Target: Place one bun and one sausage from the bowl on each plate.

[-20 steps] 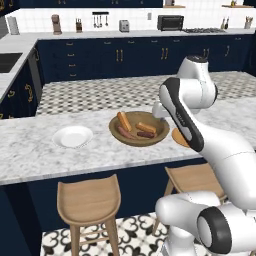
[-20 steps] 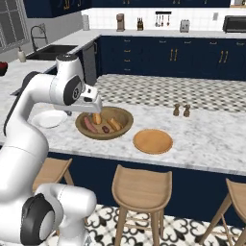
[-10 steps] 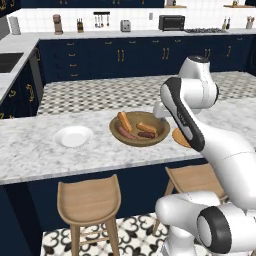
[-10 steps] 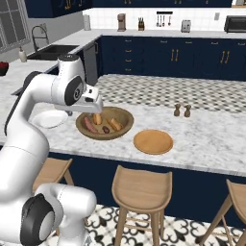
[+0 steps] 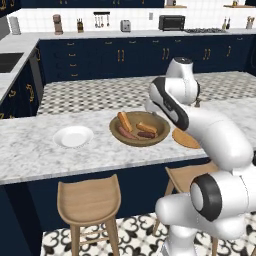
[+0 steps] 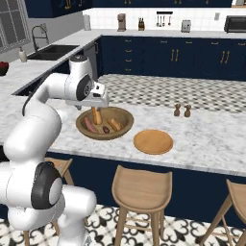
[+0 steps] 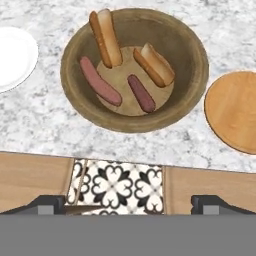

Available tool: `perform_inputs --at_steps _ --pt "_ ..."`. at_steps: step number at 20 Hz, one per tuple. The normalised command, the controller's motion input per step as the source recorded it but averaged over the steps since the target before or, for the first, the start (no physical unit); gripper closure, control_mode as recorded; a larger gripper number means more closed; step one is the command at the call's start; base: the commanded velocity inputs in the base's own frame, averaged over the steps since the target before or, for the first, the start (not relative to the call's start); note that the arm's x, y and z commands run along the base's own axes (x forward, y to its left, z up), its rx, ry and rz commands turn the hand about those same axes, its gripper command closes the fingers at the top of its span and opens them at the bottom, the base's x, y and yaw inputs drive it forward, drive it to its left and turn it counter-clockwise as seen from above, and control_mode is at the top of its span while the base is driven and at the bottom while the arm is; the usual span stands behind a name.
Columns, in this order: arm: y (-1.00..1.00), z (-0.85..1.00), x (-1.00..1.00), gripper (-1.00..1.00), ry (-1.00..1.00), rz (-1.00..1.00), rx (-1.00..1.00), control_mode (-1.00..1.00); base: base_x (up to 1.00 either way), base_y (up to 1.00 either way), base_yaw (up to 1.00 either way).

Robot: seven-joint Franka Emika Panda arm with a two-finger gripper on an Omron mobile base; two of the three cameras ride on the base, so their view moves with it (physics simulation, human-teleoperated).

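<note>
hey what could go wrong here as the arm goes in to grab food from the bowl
The buns lean on the bowl wall, so the open gripper might tip one rather than grasp it. The sausages lie close together; closing on one may drag the other. The wooden plate nearly touches the bowl and could get bumped.

Brown bowl with buns, sausages, between plates

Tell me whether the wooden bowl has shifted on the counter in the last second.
No. The wooden bowl keeps its place between the white plate and the wooden plate.
</note>
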Motion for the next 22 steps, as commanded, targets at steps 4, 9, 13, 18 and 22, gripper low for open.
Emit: perform_inputs --at_steps 4,9,13,18,22 --pt "0.24 -0.59 0.54 -1.0 0.0 0.0 -0.02 -1.0 0.0 0.0 0.0" --pt "-0.08 -0.48 0.49 -1.0 0.0 0.0 -0.02 -1.0 0.0 0.0 0.0" --pt "-0.21 -0.4 0.4 -1.0 0.0 0.0 0.0 -1.0 0.0 0.0 0.0" --pt "0.0 -0.57 0.0 -1.0 0.0 0.0 -0.02 -1.0 0.0 0.0 0.0" --pt "0.0 -0.4 -0.01 -1.0 0.03 0.0 0.0 -1.0 0.0 0.0 0.0"
